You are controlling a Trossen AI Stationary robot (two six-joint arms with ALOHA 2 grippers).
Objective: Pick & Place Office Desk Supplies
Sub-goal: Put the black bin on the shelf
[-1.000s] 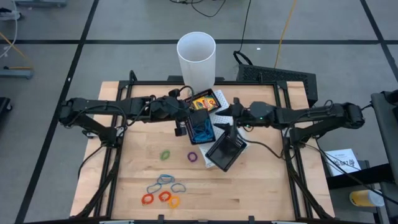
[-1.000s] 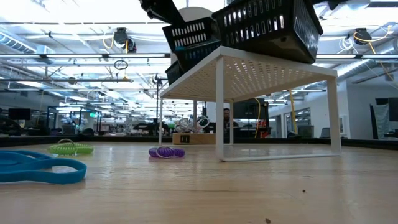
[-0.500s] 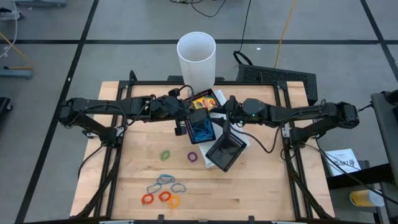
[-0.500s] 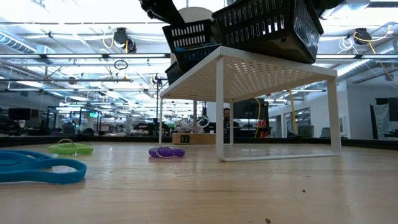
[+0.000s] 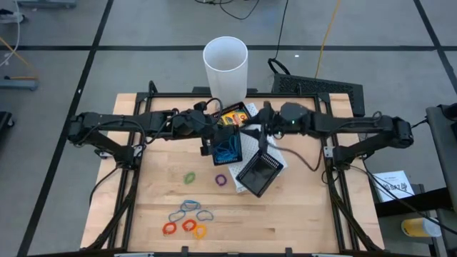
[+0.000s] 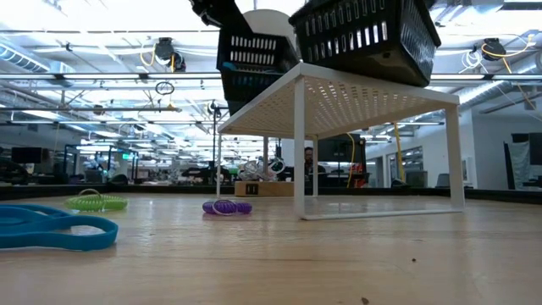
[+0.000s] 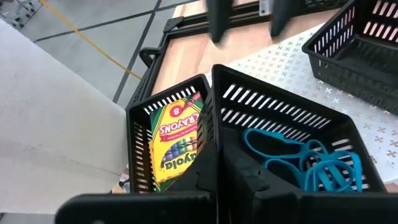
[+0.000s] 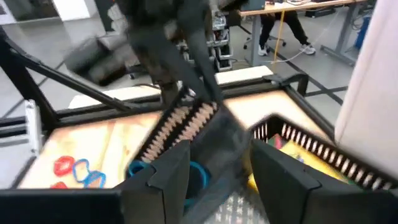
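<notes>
A small black mesh basket [image 5: 230,147] holding blue rubber bands [image 7: 298,158] sits at the left edge of a white perforated shelf [image 5: 268,150]. My left gripper [image 5: 209,143] is shut on its wall. Beside it, a second basket [image 5: 234,116] holds a yellow-and-green crayon box [image 7: 177,138]. A third basket [image 5: 258,172] lies tilted on the shelf. My right gripper [image 8: 214,177] is open, level, near the banded basket. Loose bands lie on the table: green [image 5: 190,178], purple [image 5: 221,180], blue and grey [image 5: 187,209], red and orange [image 5: 182,227]. My left gripper pinches the banded basket's side wall [image 7: 217,140] between its two fingers, one inside and one outside. It comes from the table's left, slanting down. Whether the basket rests on the shelf or hangs clear does not show. My right gripper: I cannot tell whether its fingers touch the basket's rim.
A tall white cup [image 5: 226,66] stands just beyond the table's far edge, behind the baskets. The shelf stands on thin white legs [image 6: 300,148] right of centre. The wooden table [image 5: 307,214] has bare boards near its front right.
My right gripper has moved toward the far edge and toward the banded basket. That basket, still in my left gripper, has turned from tilted to nearly upright. The left arm has kept its place.
</notes>
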